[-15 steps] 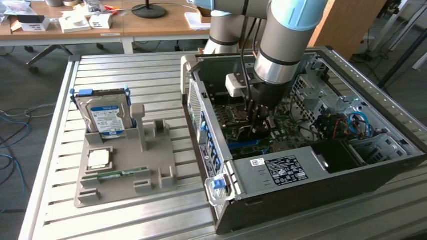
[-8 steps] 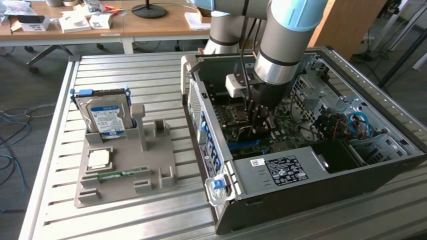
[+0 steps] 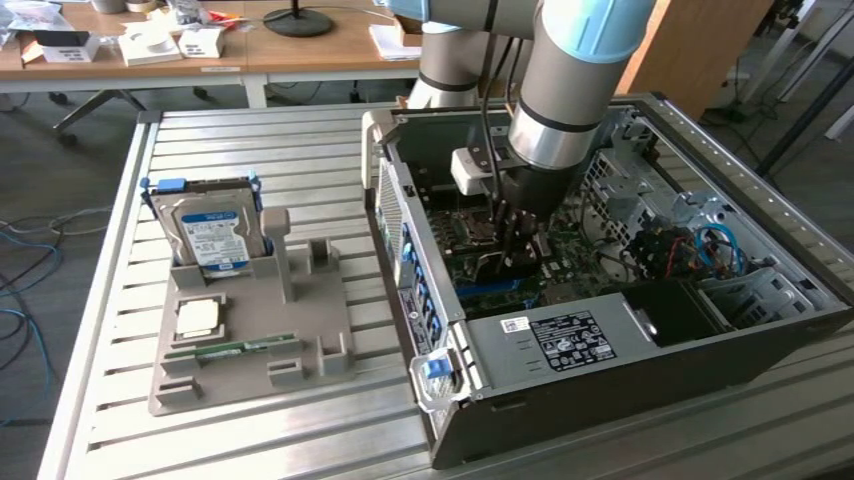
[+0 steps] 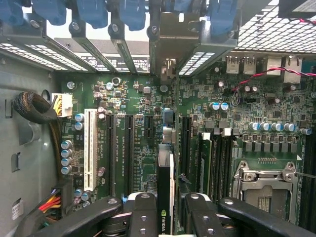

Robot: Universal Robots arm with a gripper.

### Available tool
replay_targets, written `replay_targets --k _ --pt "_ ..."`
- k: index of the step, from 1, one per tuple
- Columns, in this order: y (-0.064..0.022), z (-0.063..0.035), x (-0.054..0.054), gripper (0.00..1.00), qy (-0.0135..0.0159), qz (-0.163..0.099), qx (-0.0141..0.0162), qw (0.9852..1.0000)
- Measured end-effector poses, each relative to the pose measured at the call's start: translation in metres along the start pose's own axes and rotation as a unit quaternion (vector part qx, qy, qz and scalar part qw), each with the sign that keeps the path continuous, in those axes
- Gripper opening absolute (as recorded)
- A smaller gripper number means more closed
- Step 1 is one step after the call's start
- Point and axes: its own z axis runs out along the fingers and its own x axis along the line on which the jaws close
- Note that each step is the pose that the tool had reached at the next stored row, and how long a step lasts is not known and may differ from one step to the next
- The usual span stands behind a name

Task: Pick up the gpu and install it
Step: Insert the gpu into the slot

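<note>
gpu (image 4: pixel 165 182) sits edge-on between my fingers (image 4: pixel 143 217), which are closed on its two faces, green logo on the near edge. It stands upright over the motherboard (image 4: pixel 207 94), between the black expansion slots (image 4: pixel 121 148) and the memory slots (image 4: pixel 205 158); can't tell if it's seated. White slot (image 4: pixel 90 148) lies further out, CPU socket (image 4: pixel 266 187) on the other side. All inside the open PC case (image 3: pixel 641 340). Hard drive (image 3: pixel 211 235) stands in the grey holder (image 3: pixel 240 360) on the desk (image 3: pixel 267 140), well apart.
</note>
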Motion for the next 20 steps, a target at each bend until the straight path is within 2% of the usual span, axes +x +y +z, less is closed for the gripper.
replay_targets --k 5,20 --pt "-0.0001 -0.0026 -0.0001 0.26 0.0 0.0 0.0 1.0" --pt "0.0 -0.0024 0.0011 0.26 0.0001 0.0 0.0 1.0"
